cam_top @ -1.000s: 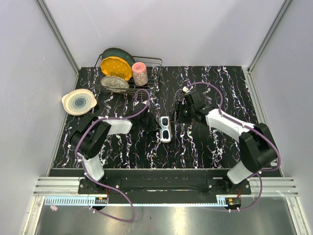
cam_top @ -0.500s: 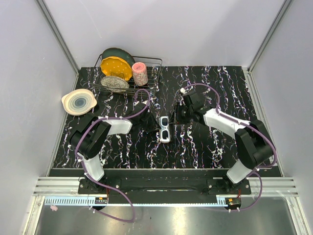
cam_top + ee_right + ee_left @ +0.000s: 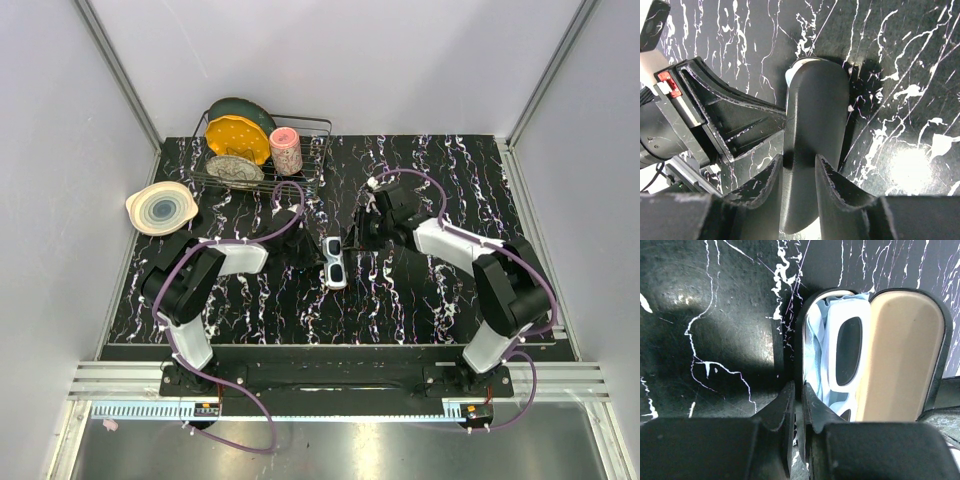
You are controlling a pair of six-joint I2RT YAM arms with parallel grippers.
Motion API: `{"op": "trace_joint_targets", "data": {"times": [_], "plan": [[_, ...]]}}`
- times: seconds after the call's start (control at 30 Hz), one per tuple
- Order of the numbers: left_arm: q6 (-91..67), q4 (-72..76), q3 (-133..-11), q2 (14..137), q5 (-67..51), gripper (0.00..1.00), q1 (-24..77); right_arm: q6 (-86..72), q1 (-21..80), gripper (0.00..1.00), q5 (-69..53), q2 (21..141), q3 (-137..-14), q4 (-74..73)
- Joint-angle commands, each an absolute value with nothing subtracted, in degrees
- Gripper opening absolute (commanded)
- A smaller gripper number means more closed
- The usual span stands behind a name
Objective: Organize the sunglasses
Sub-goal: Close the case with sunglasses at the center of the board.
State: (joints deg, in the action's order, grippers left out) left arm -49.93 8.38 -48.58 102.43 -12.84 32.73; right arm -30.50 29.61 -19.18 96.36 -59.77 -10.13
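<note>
The black glasses case [image 3: 905,355] lies open mid-table, beige lining showing. The white-framed sunglasses [image 3: 847,352] lie in its left half on the light-blue cloth [image 3: 814,340]. They also show in the top view [image 3: 335,262]. My left gripper [image 3: 799,397] is shut on the case's near left rim; in the top view it [image 3: 308,255] is just left of the case. My right gripper [image 3: 799,172] is partly open against the case's black lid [image 3: 815,110], holding it raised on edge; in the top view it [image 3: 358,240] is just right of the case.
A wire dish rack [image 3: 318,125] at the back left holds plates and a pink cup [image 3: 286,150]. A cream bowl [image 3: 160,208] sits at the table's left edge. The left arm's body [image 3: 715,115] fills the left of the right wrist view.
My right gripper has shifted a little to the left with the lid, and the open case looks narrower from above. The left arm has hardly moved.
</note>
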Motion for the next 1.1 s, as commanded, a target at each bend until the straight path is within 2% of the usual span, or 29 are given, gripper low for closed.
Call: {"op": "trace_joint_targets", "data": {"times": [0.0,0.53,0.87,1.0,1.07], "plan": [[-49.3,13.1,-47.9,101.6,-15.8,0.00,33.3,-30.7,30.9,0.35,-20.9,99.9,-62.7,-10.8],[-48.9,12.7,-48.2,101.7,-15.4,0.00,33.2,-30.6,35.5,0.38,-15.8,103.6,-68.6,-15.8],[-48.4,12.0,-47.0,99.1,-14.3,0.07,33.3,-29.6,35.5,0.39,-12.2,104.9,-69.4,-18.5],[-48.4,12.4,-46.8,99.1,-14.9,0.07,33.3,-27.6,35.5,0.46,-8.8,101.6,-67.7,-18.4],[-48.7,12.8,-46.8,99.5,-15.8,0.07,33.3,-26.7,35.5,0.55,-6.3,99.1,-66.5,-18.1]]}}
